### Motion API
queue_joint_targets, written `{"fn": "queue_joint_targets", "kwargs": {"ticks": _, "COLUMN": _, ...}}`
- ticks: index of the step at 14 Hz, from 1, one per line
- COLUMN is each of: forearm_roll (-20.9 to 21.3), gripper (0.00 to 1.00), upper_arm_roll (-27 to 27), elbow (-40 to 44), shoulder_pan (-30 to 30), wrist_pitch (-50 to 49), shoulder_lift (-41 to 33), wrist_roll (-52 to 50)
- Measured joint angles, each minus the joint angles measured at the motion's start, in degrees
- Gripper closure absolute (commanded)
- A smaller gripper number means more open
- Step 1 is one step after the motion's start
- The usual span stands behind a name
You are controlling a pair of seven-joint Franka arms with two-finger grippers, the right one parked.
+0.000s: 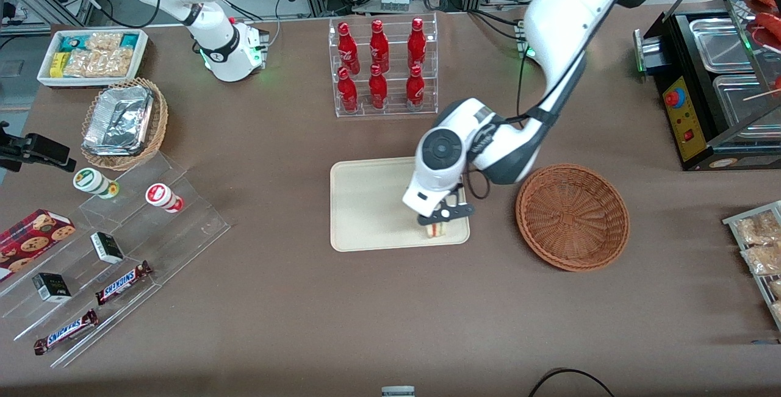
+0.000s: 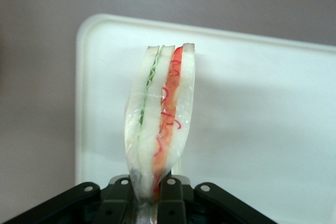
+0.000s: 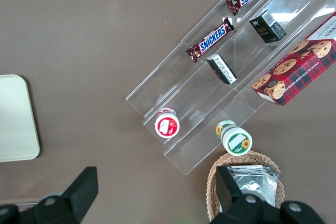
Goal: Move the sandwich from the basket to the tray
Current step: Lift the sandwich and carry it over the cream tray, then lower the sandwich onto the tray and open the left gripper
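Note:
My left gripper [image 1: 440, 220] hangs over the tray's corner nearest the front camera and the basket, shut on the sandwich [image 1: 435, 230]. The sandwich [image 2: 160, 116] is a wrapped wedge of white bread with green and red-orange filling, standing on edge between the black fingers [image 2: 170, 195] with its tip still several centimetres above the tray surface. The cream tray [image 1: 366, 202] lies at the table's middle; it also shows under the sandwich as a pale surface [image 2: 252, 119]. The reddish-brown wicker basket [image 1: 572, 216] sits beside the tray toward the working arm's end, with nothing in it.
A clear rack of red bottles [image 1: 382, 64] stands farther from the front camera than the tray. Toward the parked arm's end are a tan basket with a foil container [image 1: 124, 121], a white snack bin [image 1: 93, 55] and an acrylic stand with candy bars [image 1: 122, 282]. A black appliance [image 1: 714, 89] stands at the working arm's end.

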Motion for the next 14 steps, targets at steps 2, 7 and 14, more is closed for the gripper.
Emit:
{"fn": "queue_joint_targets", "kwargs": {"ticks": 2, "forearm_roll": 0.16, "gripper": 1.0, "upper_arm_roll": 1.11, "elbow": 2.01, "shoulder_pan": -3.74, "wrist_pitch": 0.0, "shoulder_lift": 2.08, "wrist_roll": -3.2}}
{"fn": "queue_joint_targets", "kwargs": {"ticks": 7, "forearm_roll": 2.26, "gripper": 1.0, "upper_arm_roll": 3.31, "elbow": 3.26, "shoulder_pan": -7.71, "wrist_pitch": 0.0, "shoulder_lift": 3.81, "wrist_roll": -9.4}}
{"fn": "queue_joint_targets", "kwargs": {"ticks": 14, "forearm_roll": 2.49, "gripper": 0.0, "upper_arm_roll": 3.66, "elbow": 3.4, "shoulder_pan": -7.71, "wrist_pitch": 1.35, "shoulder_lift": 5.03, "wrist_roll": -11.33}}
